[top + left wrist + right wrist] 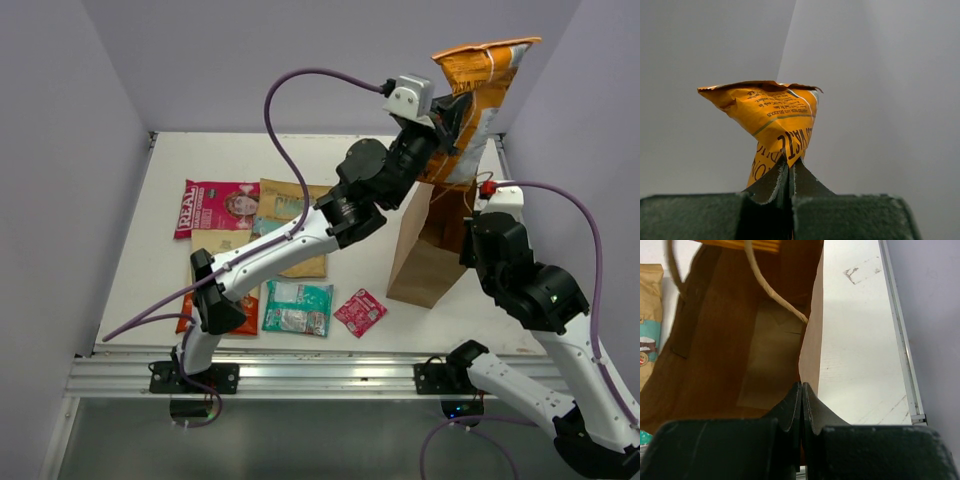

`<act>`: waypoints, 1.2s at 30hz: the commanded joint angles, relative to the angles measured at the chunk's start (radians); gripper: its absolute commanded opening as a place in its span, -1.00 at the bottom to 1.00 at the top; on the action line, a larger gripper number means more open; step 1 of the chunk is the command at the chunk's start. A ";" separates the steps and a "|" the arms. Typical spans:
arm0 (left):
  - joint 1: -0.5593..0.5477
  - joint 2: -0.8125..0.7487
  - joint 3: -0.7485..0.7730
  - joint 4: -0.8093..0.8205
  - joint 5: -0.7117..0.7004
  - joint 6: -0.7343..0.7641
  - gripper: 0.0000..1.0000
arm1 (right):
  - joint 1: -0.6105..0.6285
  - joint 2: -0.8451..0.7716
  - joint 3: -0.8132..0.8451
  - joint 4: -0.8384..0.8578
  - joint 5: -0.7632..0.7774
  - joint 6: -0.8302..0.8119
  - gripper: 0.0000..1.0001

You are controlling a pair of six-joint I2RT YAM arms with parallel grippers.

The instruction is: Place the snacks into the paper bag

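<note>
My left gripper (455, 120) is shut on the orange packet (482, 85) and holds it upright in the air above the open mouth of the brown paper bag (425, 262). In the left wrist view the packet (775, 117) rises twisted from the closed fingertips of the left gripper (790, 161). My right gripper (473, 212) is shut on the bag's right rim. The right wrist view looks down into the empty bag (740, 350) past the right gripper (801, 386); a twisted handle (772, 292) hangs across the opening.
On the table to the left lie the "REAL" packet (215, 208), the tan packet with teal band (285, 205), the teal-green packet (298, 307), the small pink-red sachet (360, 311) and the red-orange packet (248, 312), partly under the left arm. The walls stand close on both sides.
</note>
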 commanded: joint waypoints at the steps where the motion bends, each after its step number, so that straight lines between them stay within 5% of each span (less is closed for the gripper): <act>1: -0.011 -0.020 0.052 0.117 0.036 0.013 -1.00 | -0.002 0.004 -0.013 -0.013 -0.036 -0.005 -1.00; 21: -0.008 -0.008 0.095 0.265 0.013 0.171 -1.00 | -0.002 0.008 -0.002 -0.015 -0.052 -0.017 -1.00; 36: -0.011 -0.011 0.014 0.253 0.078 0.080 -1.00 | 0.000 0.001 -0.009 -0.016 -0.056 -0.014 -1.00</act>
